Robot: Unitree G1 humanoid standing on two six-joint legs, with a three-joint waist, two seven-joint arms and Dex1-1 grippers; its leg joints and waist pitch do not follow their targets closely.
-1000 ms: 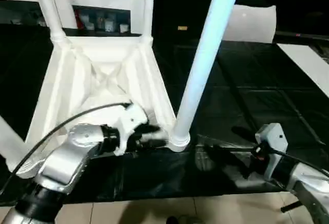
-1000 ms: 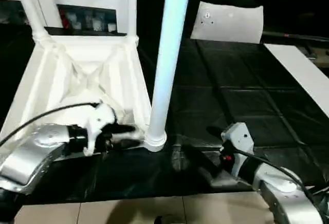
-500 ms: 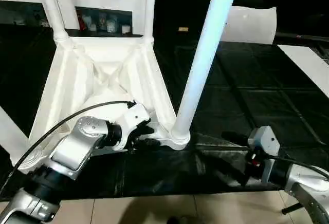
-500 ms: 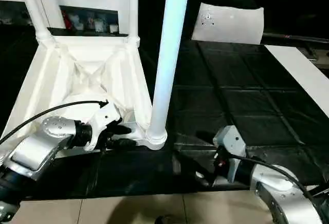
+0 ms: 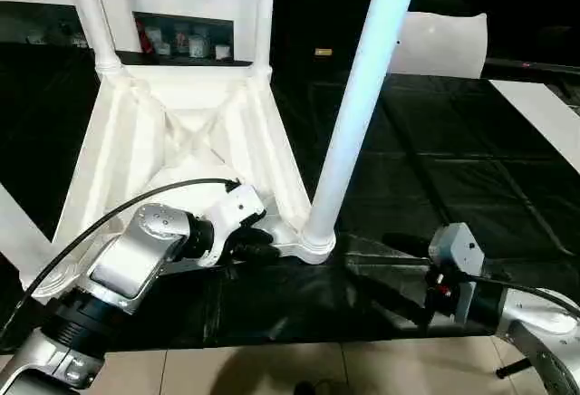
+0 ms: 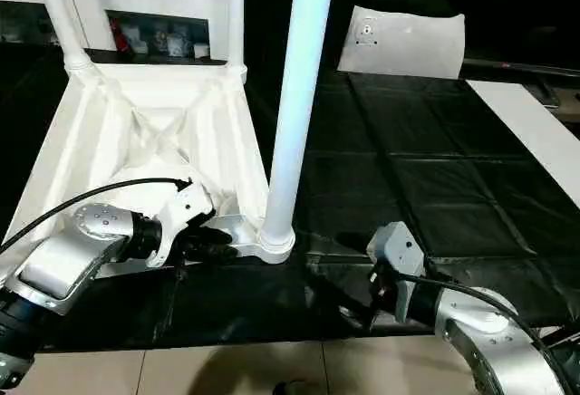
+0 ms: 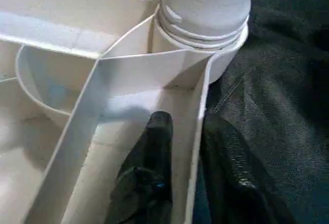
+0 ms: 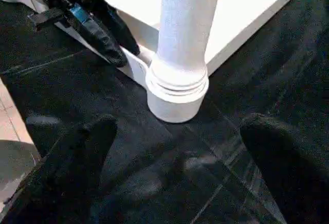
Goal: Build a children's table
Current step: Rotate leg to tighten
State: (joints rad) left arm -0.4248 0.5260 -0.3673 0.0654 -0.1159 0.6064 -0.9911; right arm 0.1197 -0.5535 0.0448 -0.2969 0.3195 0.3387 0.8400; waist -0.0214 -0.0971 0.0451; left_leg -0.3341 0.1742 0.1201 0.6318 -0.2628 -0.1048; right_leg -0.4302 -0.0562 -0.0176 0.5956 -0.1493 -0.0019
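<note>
The left claw point(image 7: 193, 183) pinches the tabletop point(image 5: 154, 159) rim wall beside the near leg point(image 5: 353, 114) at lower centre. The right claw point(image 8: 180, 167) hovers spread before that leg's socket point(image 8: 177, 98), touching nothing.

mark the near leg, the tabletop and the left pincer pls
near leg point(image 5: 349, 132), left eye view, mid shaft
tabletop point(image 5: 136, 155), left eye view, ribbed underside
left pincer point(image 7: 182, 170), left wrist view, between the fingertips that clamp the tabletop's side wall
</note>
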